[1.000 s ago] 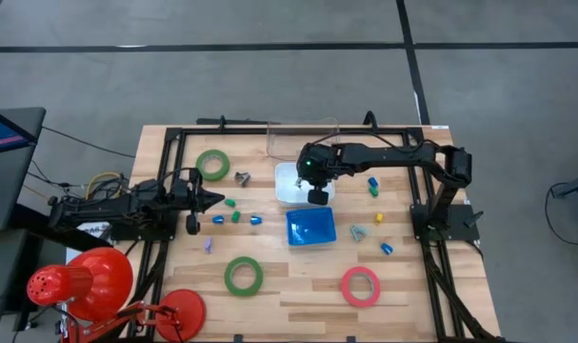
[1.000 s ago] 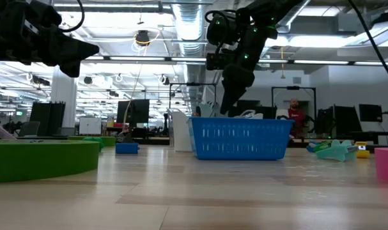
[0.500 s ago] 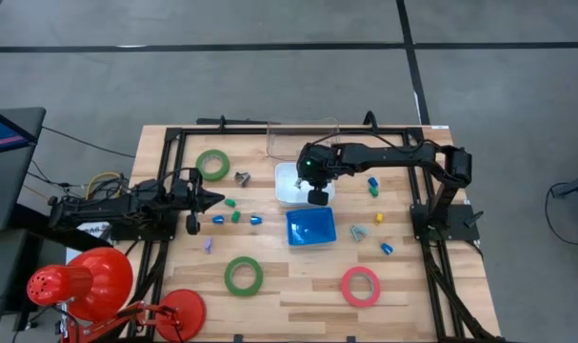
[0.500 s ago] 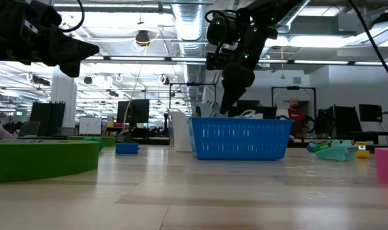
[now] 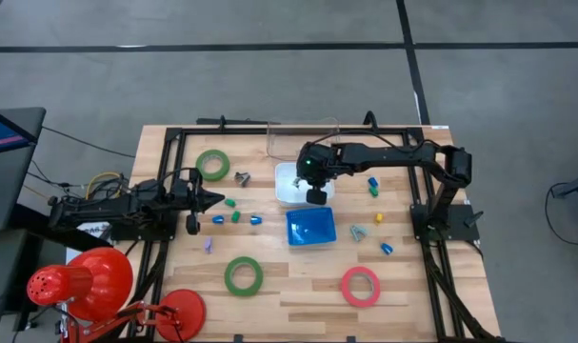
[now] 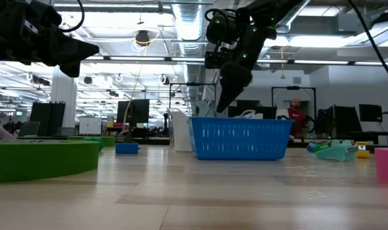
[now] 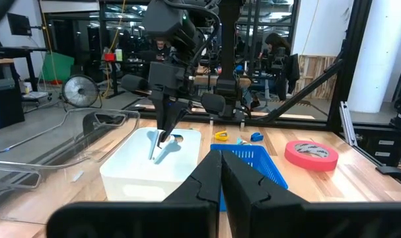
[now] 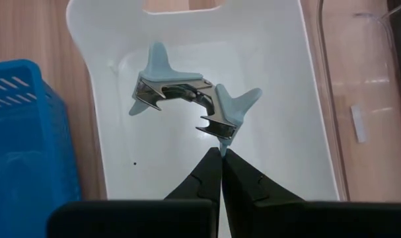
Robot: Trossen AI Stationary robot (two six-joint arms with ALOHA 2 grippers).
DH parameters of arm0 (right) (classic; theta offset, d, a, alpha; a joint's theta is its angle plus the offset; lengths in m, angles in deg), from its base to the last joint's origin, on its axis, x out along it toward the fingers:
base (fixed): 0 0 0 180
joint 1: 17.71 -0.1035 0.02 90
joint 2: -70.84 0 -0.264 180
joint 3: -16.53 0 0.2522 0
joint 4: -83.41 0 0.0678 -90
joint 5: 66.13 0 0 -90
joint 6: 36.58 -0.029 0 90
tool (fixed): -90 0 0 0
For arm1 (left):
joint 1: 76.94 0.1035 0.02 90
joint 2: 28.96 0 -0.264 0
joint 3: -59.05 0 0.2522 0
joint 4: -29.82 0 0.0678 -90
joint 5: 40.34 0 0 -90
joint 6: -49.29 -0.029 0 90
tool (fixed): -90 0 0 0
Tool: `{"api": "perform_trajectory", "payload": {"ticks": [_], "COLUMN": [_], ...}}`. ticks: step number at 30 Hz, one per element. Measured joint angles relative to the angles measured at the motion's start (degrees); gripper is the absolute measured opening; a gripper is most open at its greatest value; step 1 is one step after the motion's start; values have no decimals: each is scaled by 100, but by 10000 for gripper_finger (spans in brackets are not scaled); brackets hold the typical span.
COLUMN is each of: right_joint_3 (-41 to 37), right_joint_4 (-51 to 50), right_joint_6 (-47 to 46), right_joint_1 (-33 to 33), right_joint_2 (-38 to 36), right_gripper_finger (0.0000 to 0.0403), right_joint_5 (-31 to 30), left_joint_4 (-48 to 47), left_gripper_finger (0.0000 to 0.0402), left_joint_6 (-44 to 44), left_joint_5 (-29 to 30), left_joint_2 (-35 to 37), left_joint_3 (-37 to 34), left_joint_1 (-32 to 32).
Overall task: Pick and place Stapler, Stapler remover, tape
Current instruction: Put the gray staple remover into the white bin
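Because it still holds the staple remover over the white bin, the right pincer hangs clenched, while the left pincer, also clenched, waits well apart.

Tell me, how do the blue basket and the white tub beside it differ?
The blue basket has slotted, see-through walls, while the white bin has smooth solid walls. Nothing shows inside the blue basket from above, whereas the white bin has a pale blue staple remover held over it by the right gripper. The right gripper hangs shut over the white bin, not over the blue basket. Both are open-topped containers standing side by side near the middle of the table.
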Motion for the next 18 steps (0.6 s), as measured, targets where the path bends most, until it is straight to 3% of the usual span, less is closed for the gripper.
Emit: {"api": "perform_trajectory", "payload": {"ticks": [18], "right_joint_3": [0], "right_joint_4": [49], "right_joint_6": [0], "right_joint_1": [2], "right_joint_2": [0], "right_gripper_finger": [0], "right_joint_5": [-8], "left_joint_4": [0], "left_gripper_finger": [3], "left_joint_6": [-2], "left_joint_5": [0], "left_joint_2": [0], "left_joint_3": [0], "left_joint_1": [-1]}}
